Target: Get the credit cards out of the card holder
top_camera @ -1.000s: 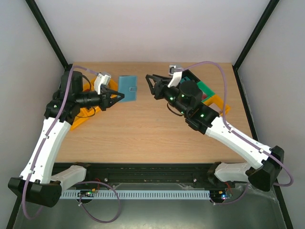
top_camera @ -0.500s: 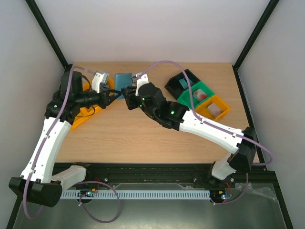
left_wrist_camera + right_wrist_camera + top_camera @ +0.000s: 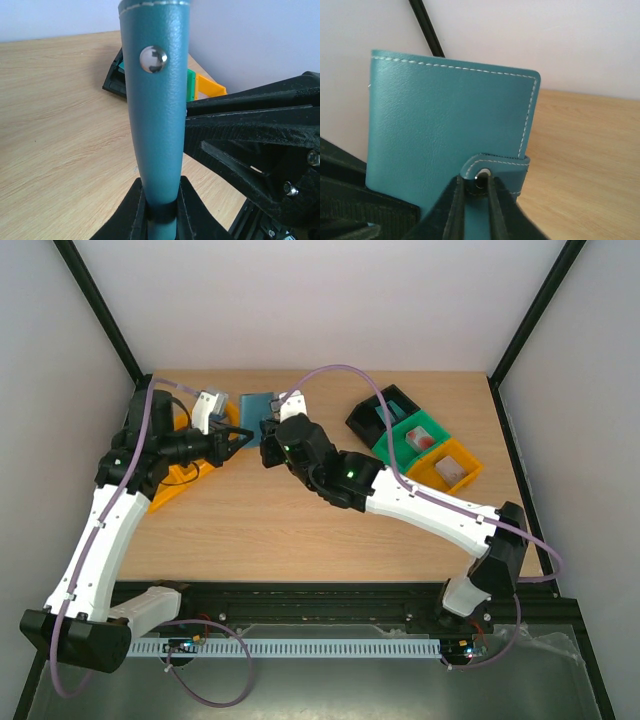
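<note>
Left orange tray (image 3: 180, 480): it lies at the left edge of the table (image 3: 300, 510), partly under your left arm.

Left gripper (image 3: 160, 202): your fingers are closed on the lower edge of the card holder (image 3: 157, 125). One black fingertip presses each face, and the holder rises straight up between them.

Card holder: it is held up between your two grippers over the far left part of the table, just right of the left orange tray. It is folded shut, teal with pale stitching along the edges. Its lower edge does not touch the wood.

Stud (image 3: 153, 59): a round metal stud shows on the narrow side facing your left wrist camera.

Closing tab (image 3: 492, 167): it wraps over the holder's edge and lies flat against the face.

Right gripper (image 3: 476, 192): your fingers are pinched together on the card holder by its closing tab, with the metal snap between the tips. This gripper sits just beside the left one.

Black tray (image 3: 383, 412): it stands well to the right of the holder, towards the back of the table.

Green tray (image 3: 415, 435): it touches the black tray and holds a red block (image 3: 426, 441).

Right orange tray (image 3: 452, 464): it is last in that diagonal row, touching the green tray.
</note>
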`<action>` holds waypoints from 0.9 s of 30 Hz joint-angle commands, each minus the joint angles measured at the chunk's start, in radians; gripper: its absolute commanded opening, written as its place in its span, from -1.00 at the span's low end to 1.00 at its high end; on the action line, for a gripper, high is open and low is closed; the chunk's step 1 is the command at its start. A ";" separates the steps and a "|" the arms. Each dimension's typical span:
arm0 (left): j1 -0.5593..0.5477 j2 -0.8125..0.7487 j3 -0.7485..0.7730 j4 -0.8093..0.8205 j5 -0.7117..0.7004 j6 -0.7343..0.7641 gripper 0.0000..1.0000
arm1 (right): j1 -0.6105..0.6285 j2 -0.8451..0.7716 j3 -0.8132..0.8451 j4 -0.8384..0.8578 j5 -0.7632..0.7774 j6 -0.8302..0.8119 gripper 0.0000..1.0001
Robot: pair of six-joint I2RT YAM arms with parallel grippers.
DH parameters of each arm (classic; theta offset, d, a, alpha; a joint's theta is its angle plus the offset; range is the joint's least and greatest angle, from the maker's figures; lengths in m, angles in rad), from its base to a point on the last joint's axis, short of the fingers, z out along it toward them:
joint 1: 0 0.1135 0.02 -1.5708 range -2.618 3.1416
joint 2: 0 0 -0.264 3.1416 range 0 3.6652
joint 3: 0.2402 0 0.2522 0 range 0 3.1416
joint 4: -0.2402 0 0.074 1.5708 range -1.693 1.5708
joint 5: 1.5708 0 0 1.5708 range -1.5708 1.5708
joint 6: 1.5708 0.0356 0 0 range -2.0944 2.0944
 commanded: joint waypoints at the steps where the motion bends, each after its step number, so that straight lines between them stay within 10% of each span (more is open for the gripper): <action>1: 0.000 -0.018 0.006 0.013 0.067 0.012 -0.95 | -0.023 0.025 0.018 -0.070 0.114 0.001 -0.87; 12: 0.032 -0.030 0.011 0.001 0.089 0.034 -0.95 | -0.190 -0.133 -0.205 -0.040 0.042 0.022 -0.97; 17: 0.035 -0.032 0.006 -0.016 0.145 0.060 -0.95 | -0.286 -0.293 -0.349 0.052 -0.263 -0.118 -0.94; 22: 0.035 -0.032 0.018 -0.041 0.223 0.089 -0.95 | -0.369 -0.463 -0.466 0.179 -0.680 -0.202 -0.24; 27: 0.035 -0.033 0.030 -0.106 0.364 0.175 -0.95 | -0.387 -0.466 -0.417 0.243 -0.979 -0.202 0.02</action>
